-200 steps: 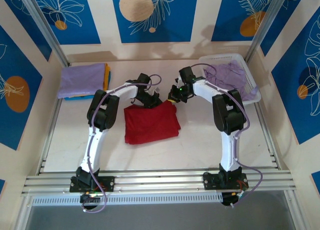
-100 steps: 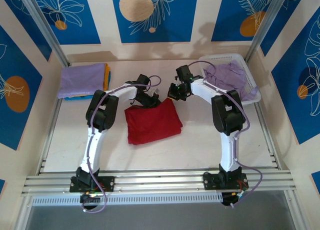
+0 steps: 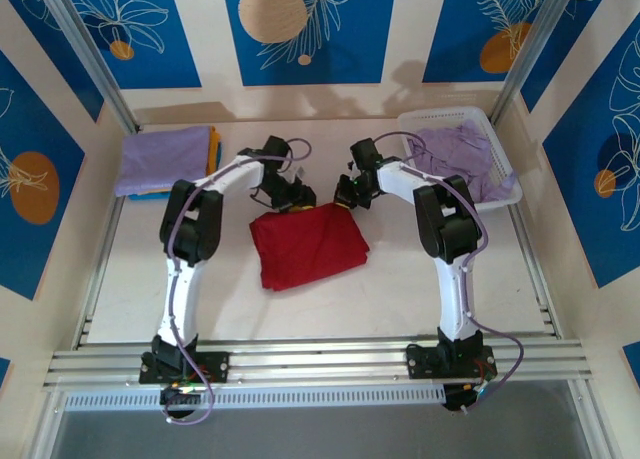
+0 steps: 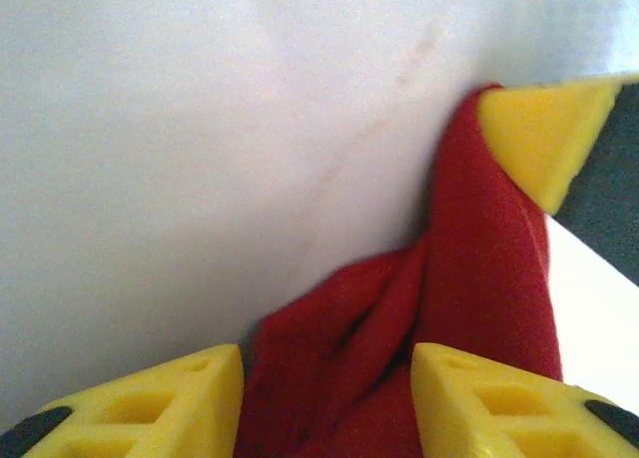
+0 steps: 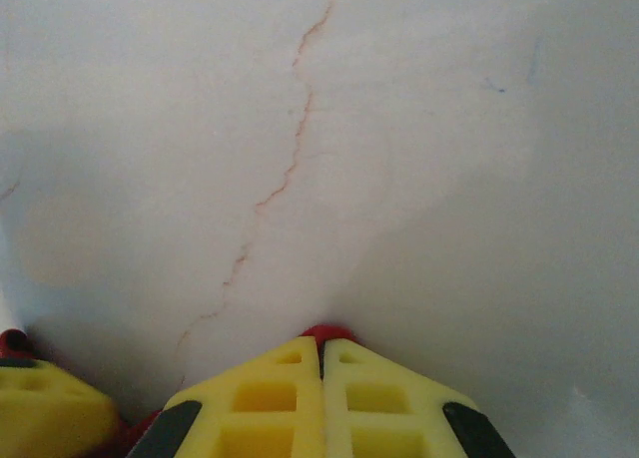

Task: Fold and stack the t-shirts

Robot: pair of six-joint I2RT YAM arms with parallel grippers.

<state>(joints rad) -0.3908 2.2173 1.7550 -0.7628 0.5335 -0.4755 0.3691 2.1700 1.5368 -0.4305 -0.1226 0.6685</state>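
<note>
A dark red t-shirt (image 3: 308,245) lies folded in the middle of the table. My left gripper (image 3: 296,195) is near the middle of its far edge. In the left wrist view that gripper (image 4: 327,403) stands open, with a bunched fold of the red t-shirt (image 4: 479,268) lying loose between the yellow fingers. My right gripper (image 3: 346,193) is at the far right corner, and the right wrist view shows it (image 5: 321,350) shut on a small tip of the red cloth (image 5: 325,330). More t-shirts (image 3: 165,159), lavender over orange-yellow and blue, form a folded stack at the back left.
A white lattice basket (image 3: 498,137) at the back right holds crumpled lavender t-shirts (image 3: 460,149). The table (image 3: 400,289) is walled on three sides, and an aluminium rail (image 3: 320,361) runs along the near edge by the arm bases.
My left gripper has opened and let go of the red t-shirt's edge. That gripper has shifted slightly toward the back, and the shirt has slid a little to the right.
</note>
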